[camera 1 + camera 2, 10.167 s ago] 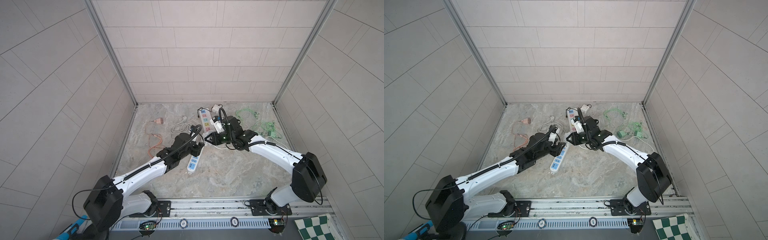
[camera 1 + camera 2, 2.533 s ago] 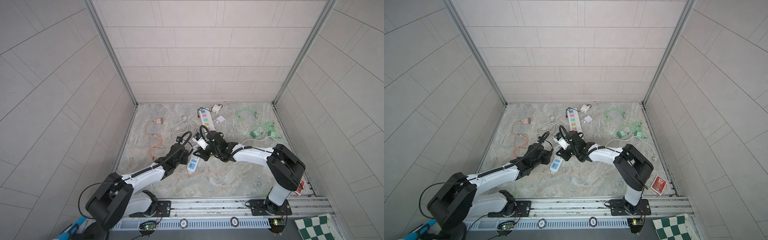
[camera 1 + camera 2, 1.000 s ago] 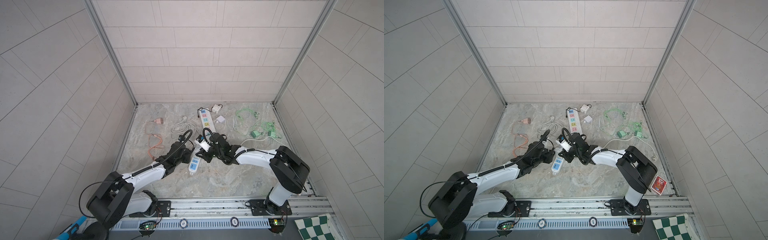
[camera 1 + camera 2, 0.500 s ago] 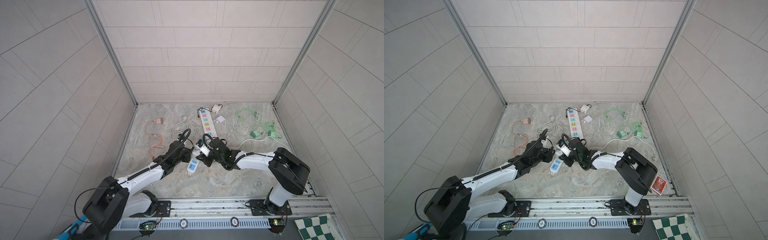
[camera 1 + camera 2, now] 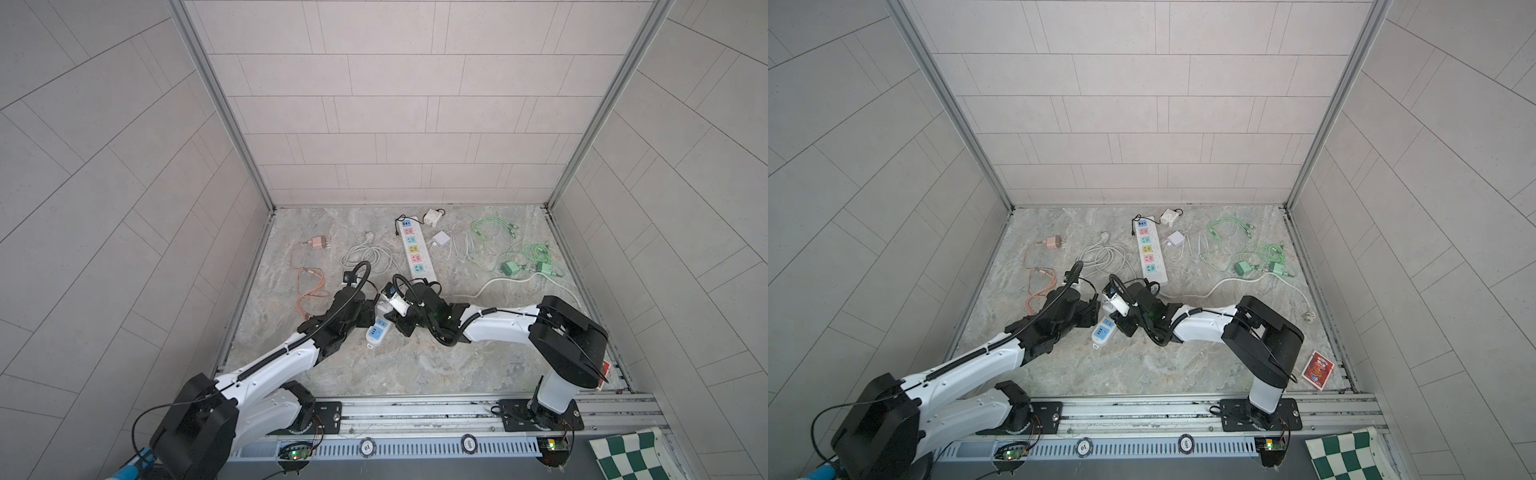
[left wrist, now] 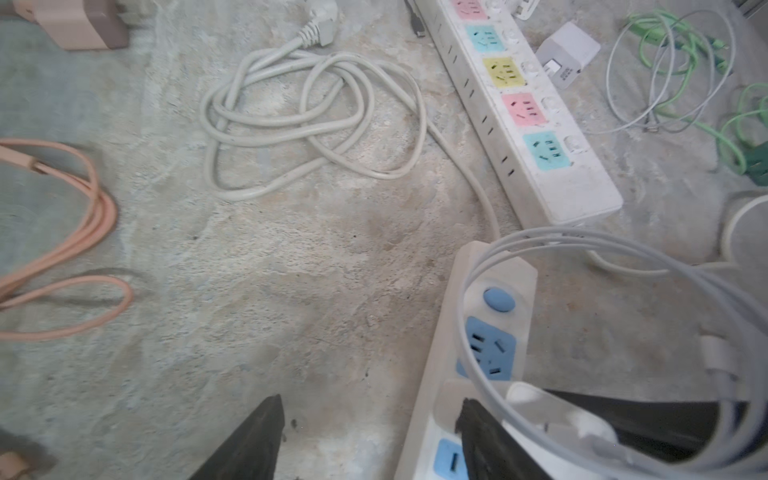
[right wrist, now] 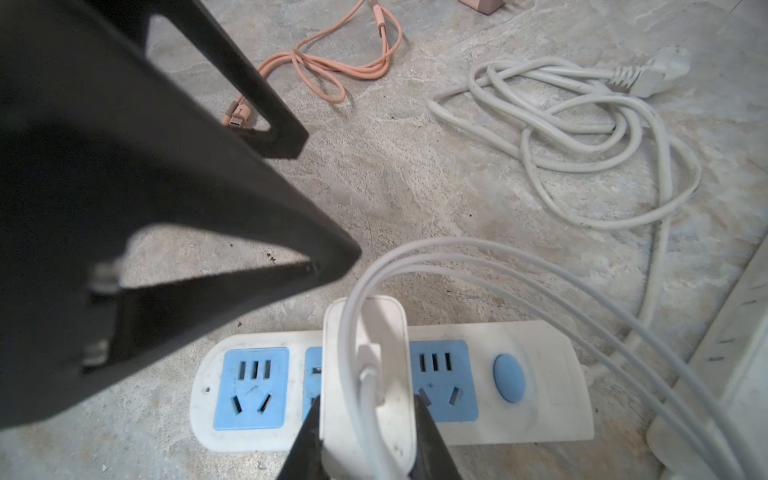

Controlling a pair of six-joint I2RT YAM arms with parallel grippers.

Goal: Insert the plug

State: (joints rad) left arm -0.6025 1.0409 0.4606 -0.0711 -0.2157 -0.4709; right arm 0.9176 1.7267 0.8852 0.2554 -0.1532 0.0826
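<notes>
A small white power strip (image 7: 540,374) with blue sockets lies on the stone floor, seen in both top views (image 5: 376,332) (image 5: 1101,332). My right gripper (image 7: 365,419) is shut on a white plug (image 7: 365,365) that stands upright over the strip's middle socket, its prongs hidden. A white cable loops off the plug. In the left wrist view my left gripper (image 6: 368,415) is open with bare floor between its fingers. One fingertip (image 6: 478,432) is right at the strip (image 6: 442,374) next to the plug (image 6: 552,415).
A long white strip with coloured sockets (image 5: 415,249) lies behind, with a coiled white cable (image 5: 365,255) left of it. An orange cable (image 5: 309,286) and pink charger (image 5: 319,242) lie further left. White adapters (image 5: 440,239) and green cables (image 5: 523,257) are at the back right, a red card box (image 5: 1318,370) at the front right.
My left gripper's jaws have spread wider beside the small strip. My right gripper stays shut on the plug, low over the strip.
</notes>
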